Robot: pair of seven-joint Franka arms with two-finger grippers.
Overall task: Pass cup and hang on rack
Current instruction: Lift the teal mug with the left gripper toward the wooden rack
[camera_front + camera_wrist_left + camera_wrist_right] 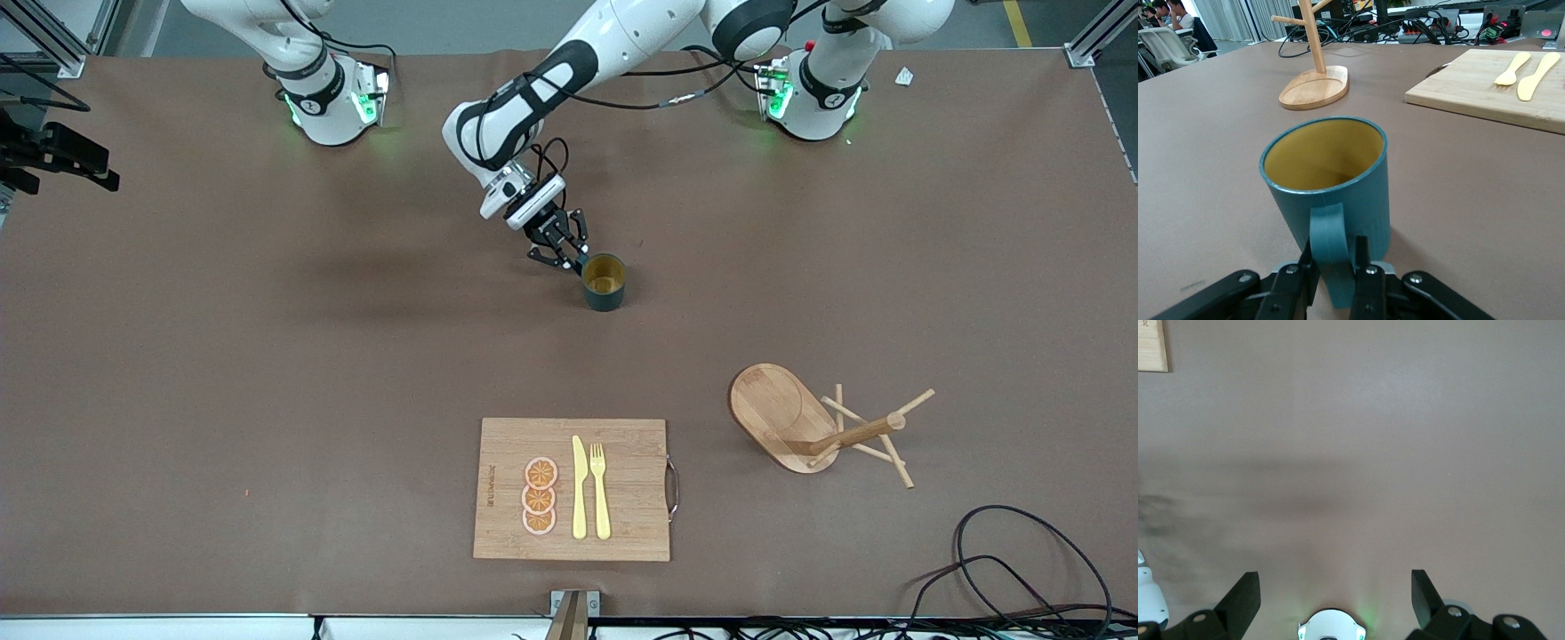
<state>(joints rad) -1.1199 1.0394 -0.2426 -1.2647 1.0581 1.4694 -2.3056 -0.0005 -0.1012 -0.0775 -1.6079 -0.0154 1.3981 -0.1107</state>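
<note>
The dark teal cup [605,283] stands upright on the brown table, its tan inside showing. My left gripper [576,260] reaches across from its base and is shut on the cup's loop handle; in the left wrist view the fingers [1361,257] pinch the handle on either side, with the cup [1331,180] just ahead of the gripper [1333,250]. The wooden rack [782,418] stands nearer the front camera than the cup, toward the left arm's end, and appears past the cup as the rack [1315,87]. My right gripper [1333,580] waits open over bare table with nothing between its fingers.
A bamboo cutting board [622,489] lies near the front edge with a yellow knife [579,489], a fork [600,489] and orange slices [540,496] on it. Black cables [1005,551] curl at the front corner by the left arm's end.
</note>
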